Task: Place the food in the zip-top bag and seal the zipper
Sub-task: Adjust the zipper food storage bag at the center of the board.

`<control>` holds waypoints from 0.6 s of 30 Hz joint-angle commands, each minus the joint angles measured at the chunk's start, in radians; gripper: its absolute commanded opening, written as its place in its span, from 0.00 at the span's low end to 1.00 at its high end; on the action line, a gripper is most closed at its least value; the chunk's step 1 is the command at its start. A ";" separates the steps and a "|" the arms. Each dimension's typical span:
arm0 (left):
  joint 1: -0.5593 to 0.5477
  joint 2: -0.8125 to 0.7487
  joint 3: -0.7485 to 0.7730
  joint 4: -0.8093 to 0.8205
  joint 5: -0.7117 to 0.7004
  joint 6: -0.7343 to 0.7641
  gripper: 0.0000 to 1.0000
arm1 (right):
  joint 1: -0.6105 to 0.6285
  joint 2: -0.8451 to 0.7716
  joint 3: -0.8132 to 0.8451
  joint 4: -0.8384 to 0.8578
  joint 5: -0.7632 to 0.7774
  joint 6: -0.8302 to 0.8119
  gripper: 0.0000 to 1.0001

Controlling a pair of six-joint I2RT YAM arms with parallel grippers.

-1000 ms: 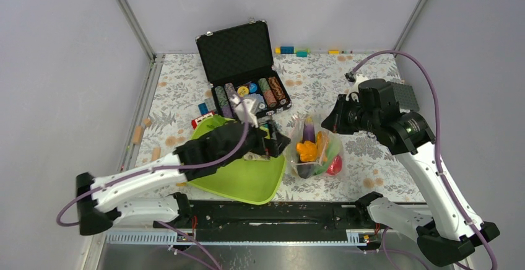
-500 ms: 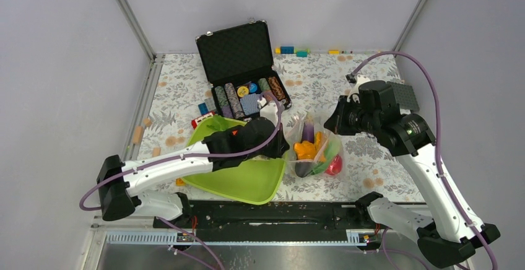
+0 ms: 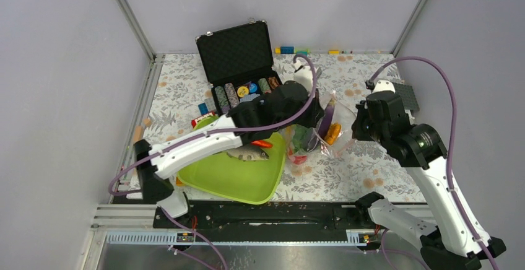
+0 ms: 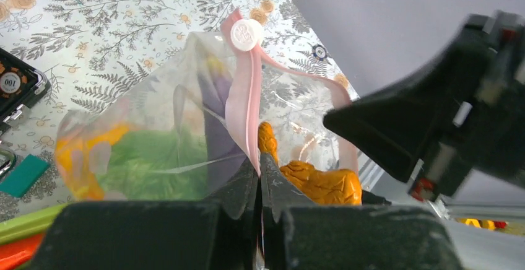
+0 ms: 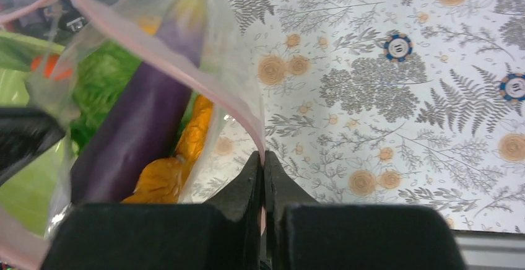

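Chip case (image 3: 235,50) behind; my left arm (image 3: 192,146) crosses the green tray (image 3: 241,183) and fish (image 3: 247,154). Left hand (image 4: 259,174) and right hand (image 5: 263,161) pinch the zipper (image 4: 238,106) of the zip-top bag (image 4: 155,134).

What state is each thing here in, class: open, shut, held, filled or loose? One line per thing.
left gripper: shut on the zipper.
right gripper: shut on the zipper.
zipper: unsealed, pinched at two places.
zip-top bag: mouth open, eggplant and other food inside.
grey fish: lying loose in the lime-green tray, not bagged.
lime-green tray: not yet emptied.
poker chip case: lid open, chips inside.
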 commanded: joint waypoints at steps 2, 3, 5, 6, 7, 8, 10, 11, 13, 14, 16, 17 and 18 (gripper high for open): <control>-0.002 0.153 0.189 -0.079 -0.125 0.048 0.00 | 0.000 -0.021 -0.028 -0.020 0.101 -0.016 0.00; 0.000 0.175 0.198 -0.094 -0.142 0.043 0.00 | 0.000 -0.015 -0.029 -0.024 0.120 -0.011 0.00; 0.000 0.208 0.231 -0.146 -0.197 0.038 0.00 | 0.000 -0.003 -0.024 -0.039 0.175 0.005 0.00; 0.000 0.217 0.243 -0.176 -0.239 0.034 0.00 | 0.000 0.002 -0.017 -0.048 0.206 0.012 0.00; 0.000 0.218 0.251 -0.198 -0.281 0.033 0.00 | -0.001 0.005 -0.011 -0.053 0.231 0.019 0.00; 0.000 0.212 0.252 -0.211 -0.318 0.034 0.00 | 0.000 0.004 -0.008 -0.054 0.253 0.021 0.00; 0.000 0.190 0.239 -0.208 -0.348 0.040 0.00 | 0.000 0.002 -0.007 -0.047 0.259 0.022 0.00; 0.001 0.179 0.232 -0.197 -0.347 0.047 0.00 | 0.000 0.001 -0.007 -0.040 0.252 0.021 0.00; 0.001 0.162 0.210 -0.174 -0.314 0.061 0.00 | 0.000 0.000 -0.010 -0.026 0.221 0.015 0.00; 0.001 0.154 0.200 -0.160 -0.291 0.066 0.00 | 0.000 -0.004 -0.012 -0.018 0.209 0.013 0.00; 0.002 0.140 0.179 -0.119 -0.230 0.072 0.03 | 0.000 -0.012 -0.014 0.000 0.186 0.010 0.00; 0.001 0.131 0.168 -0.096 -0.199 0.074 0.04 | 0.000 -0.017 -0.014 0.010 0.172 0.010 0.00; 0.001 0.120 0.156 -0.074 -0.174 0.077 0.06 | 0.000 -0.022 -0.012 0.021 0.154 0.006 0.00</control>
